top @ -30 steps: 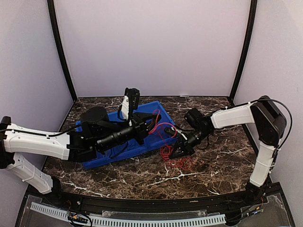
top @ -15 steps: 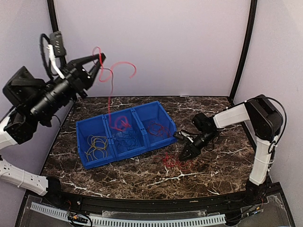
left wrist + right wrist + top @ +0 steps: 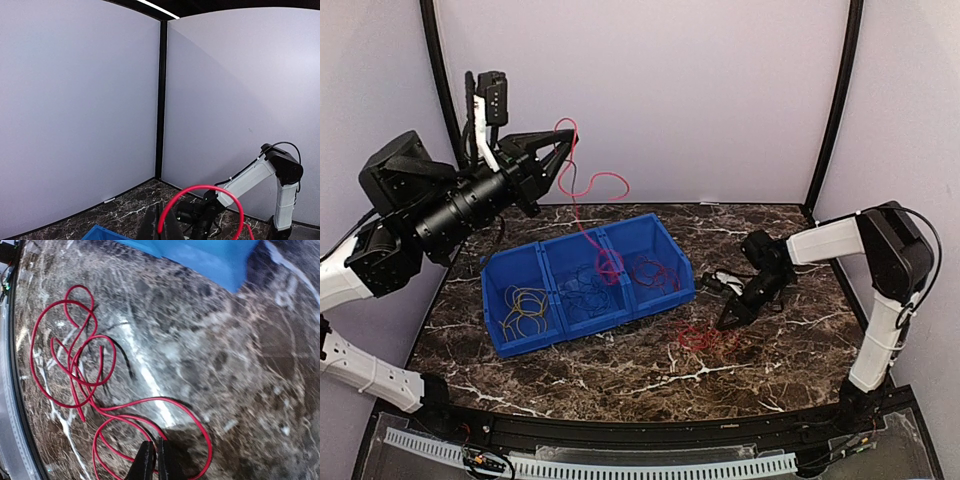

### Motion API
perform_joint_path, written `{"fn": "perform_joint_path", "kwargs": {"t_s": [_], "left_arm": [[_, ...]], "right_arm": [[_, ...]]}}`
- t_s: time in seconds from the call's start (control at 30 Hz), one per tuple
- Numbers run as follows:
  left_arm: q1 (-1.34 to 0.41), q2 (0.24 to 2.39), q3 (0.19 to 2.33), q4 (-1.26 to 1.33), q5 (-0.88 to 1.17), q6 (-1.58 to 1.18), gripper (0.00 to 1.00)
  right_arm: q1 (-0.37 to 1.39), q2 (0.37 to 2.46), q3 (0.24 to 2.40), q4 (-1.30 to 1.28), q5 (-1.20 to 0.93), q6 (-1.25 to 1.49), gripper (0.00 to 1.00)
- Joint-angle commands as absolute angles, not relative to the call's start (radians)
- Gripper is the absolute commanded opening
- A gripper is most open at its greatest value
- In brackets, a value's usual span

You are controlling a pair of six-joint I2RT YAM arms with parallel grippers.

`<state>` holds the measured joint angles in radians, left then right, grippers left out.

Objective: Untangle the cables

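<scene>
The left arm is no longer lying low over the blue tray [image 3: 535,340]. It has swung up and back, and the left gripper [image 3: 563,150] now stands high above the tray's left end, pinched shut on a red cable [image 3: 210,187]. The strand arcs out from between the closed jaws, loops once in the air, and hangs down over the tray. Its lower coil is in the air over the tray. Compared with half a second ago, the arm has moved a little to the right and the loop hangs lower.

The right gripper [image 3: 729,320] is still at the loose red bunch [image 3: 703,340] lying on the desk [image 3: 780,350] just in front of the tray. It sits low over the bunch with its jaws nearly together, and I see nothing held between them.

To me the lift looks like the working step, drawing one red strand up until it pulls free. It is already free, because its lower coil hangs in the air and swings along with the gripper. The yellow-tan cables [image 3: 525,305] in the left compartment and the dark blue coils [image 3: 582,290] in the middle one lie undisturbed.
</scene>
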<state>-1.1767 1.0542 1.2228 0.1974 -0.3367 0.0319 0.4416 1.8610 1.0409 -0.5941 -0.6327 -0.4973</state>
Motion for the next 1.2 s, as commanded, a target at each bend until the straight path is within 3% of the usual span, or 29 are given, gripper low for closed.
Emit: {"fn": "perform_joint_path", "kwargs": {"t_s": [0.0,0.27,0.43,0.53,0.77,1.17], "left_arm": [[-1.183,1.083,1.292,0.131,-0.344,0.006,0.00],[-1.183,1.185,1.307,0.131,-0.306,-0.056,0.00],[-1.183,1.241,1.296,0.165,-0.254,-0.095,0.00],[-1.183,1.259,1.255,0.207,-0.229,-0.138,0.00],[-1.183,1.281,1.005,0.434,-0.160,-0.354,0.00],[-1.226,1.215,0.423,0.608,-0.322,-0.725,0.00]], "right_arm": [[0.387,1.802,0.995,-0.627,-0.436,-0.519,0.08],[0.270,1.623,0.992,-0.698,-0.434,-0.610,0.10],[0.277,1.398,0.983,-0.686,-0.530,-0.670,0.40],[0.303,1.348,0.993,-0.685,-0.567,-0.684,0.50],[0.423,1.352,0.989,-0.674,-0.589,-0.696,0.52],[0.781,1.530,0.977,-0.561,-0.384,-0.694,0.49]]}}
